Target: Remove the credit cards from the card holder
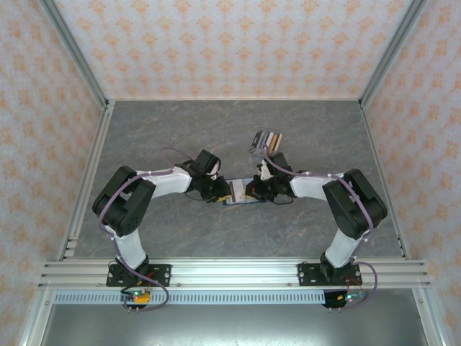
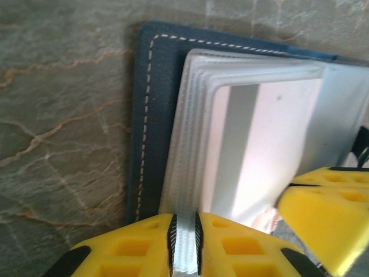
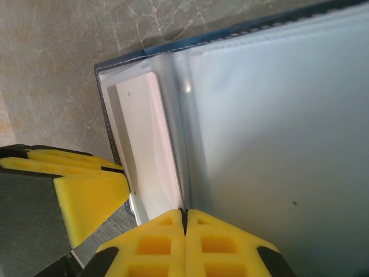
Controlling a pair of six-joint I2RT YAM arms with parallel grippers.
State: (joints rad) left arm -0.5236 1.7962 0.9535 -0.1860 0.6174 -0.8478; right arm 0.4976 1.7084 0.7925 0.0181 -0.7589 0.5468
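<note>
While clamping the card holder's point(image 2: 144, 115) clear sleeves point(image 2: 180, 173) with the left hand point(image 2: 184, 245), freeing a white card point(image 3: 147, 150). Right hand point(image 3: 184, 222) shut at its corner. Next, pull straight out.

The tabletop point(image 1: 180, 130) is grey like stone, with thin pale and brown lines running through it. A small striped pile point(image 1: 265, 139), white, grey, black and tan, lies on it toward the back, a little right of the middle. It is too small to tell what it is. Walls point(image 1: 216, 43) with orange flower shapes on cream paper stand on three sides. Silver metal bars point(image 1: 238, 272) run along the near edge. Silver posts point(image 1: 75, 50) go up at the back corners.
</note>
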